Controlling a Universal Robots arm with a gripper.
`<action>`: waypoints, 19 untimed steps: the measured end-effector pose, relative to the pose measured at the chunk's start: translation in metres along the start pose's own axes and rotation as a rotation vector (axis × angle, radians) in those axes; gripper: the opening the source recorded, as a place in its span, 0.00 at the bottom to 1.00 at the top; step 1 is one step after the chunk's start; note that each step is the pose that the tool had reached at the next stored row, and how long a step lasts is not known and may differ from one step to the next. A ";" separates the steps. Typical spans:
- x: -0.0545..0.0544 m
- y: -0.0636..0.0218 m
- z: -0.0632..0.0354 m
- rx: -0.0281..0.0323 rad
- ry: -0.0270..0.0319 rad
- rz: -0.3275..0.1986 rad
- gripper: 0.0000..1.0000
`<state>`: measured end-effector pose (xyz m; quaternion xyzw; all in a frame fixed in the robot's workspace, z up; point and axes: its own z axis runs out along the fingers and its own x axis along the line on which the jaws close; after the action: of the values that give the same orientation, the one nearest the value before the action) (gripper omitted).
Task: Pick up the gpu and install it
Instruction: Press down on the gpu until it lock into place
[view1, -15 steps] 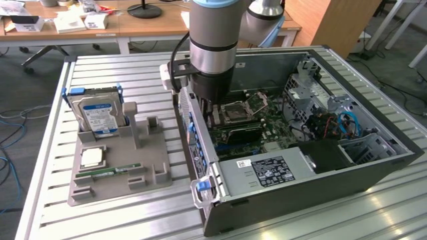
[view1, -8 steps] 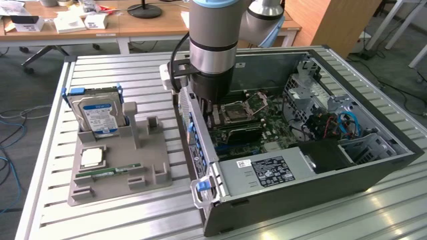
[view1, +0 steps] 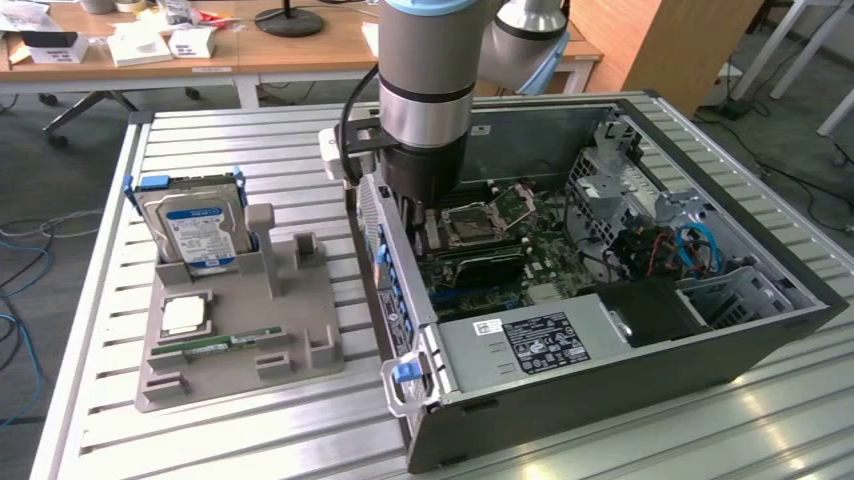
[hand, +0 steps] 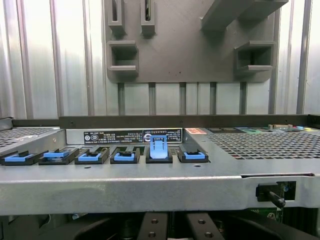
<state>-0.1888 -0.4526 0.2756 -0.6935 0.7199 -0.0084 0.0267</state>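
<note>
Robot arm (view1: 424, 90) reaching into open computer case (view1: 747, 330), hard drive (view1: 196, 232) in grey holder (view1: 300, 320)

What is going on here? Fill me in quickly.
A single robot arm is reaching down into an open computer case lying on a slatted metal table, working near the rear wall beside the motherboard. Its gripper is shut; whether it holds the gpu cannot be made out. On the exterior view's left, a grey holder carries a hard drive, a processor and a memory stick.
</note>
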 end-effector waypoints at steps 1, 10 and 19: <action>0.000 0.0000 0.0000 0.0000 0.0000 0.000 0.11; 0.000 -0.0030 0.0003 -0.0084 -0.0006 0.001 0.11; 0.000 -0.0107 -0.0005 -0.0320 -0.0011 0.001 0.11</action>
<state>-0.1781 -0.4526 0.2766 -0.6934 0.7204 0.0035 0.0160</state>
